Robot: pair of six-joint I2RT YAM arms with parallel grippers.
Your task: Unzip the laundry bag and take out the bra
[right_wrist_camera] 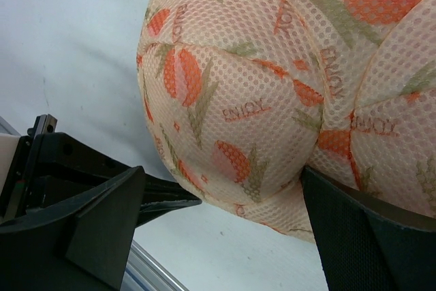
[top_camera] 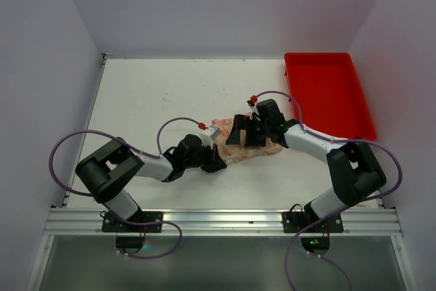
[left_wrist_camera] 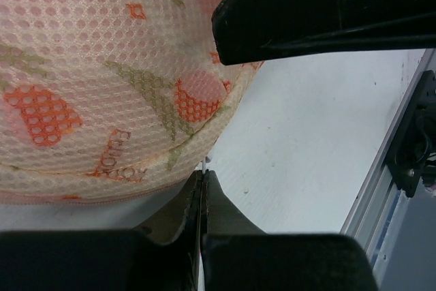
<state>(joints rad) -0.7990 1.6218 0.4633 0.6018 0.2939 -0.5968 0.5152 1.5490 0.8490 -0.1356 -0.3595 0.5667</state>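
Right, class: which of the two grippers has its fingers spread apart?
The right gripper: its fingers stand wide apart against the laundry bag, whereas the left gripper has its fingers pressed together at the bag's edge.

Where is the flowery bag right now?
The laundry bag lies on the table in the middle of the top view, between the left gripper and right gripper, left of the red tray.

top: high up, looks down at whole table (top_camera: 170, 93) | wrists: very close, low | all show laundry bag (top_camera: 248, 149)
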